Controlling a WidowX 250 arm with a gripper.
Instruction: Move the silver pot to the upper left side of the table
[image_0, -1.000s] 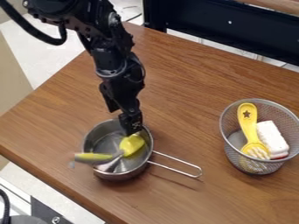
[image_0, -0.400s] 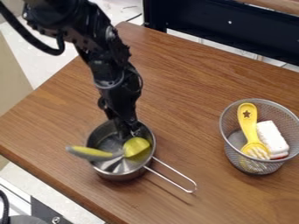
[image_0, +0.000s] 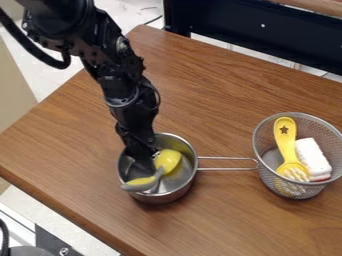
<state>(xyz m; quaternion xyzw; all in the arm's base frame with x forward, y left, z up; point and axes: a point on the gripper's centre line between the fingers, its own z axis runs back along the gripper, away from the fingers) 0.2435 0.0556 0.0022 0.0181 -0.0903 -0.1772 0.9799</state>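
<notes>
In the camera view, I find the silver pot (image_0: 163, 197) upright on the wooden table (image_0: 227, 95), left of centre and in the lower half of the view. I note the gripper (image_0: 144, 162) down inside the pot at its left side; whether it is wide, narrow or holding anything, I cannot tell. A yellow-and-grey utensil (image_0: 167, 160) lies in the pot. The wire handle (image_0: 227, 169) points right, ending at the mesh basket (image_0: 270, 184); contact is unconfirmed. The basket contains a yellow toy brush (image_0: 286, 142) beside a white block (image_0: 311, 156).
</notes>
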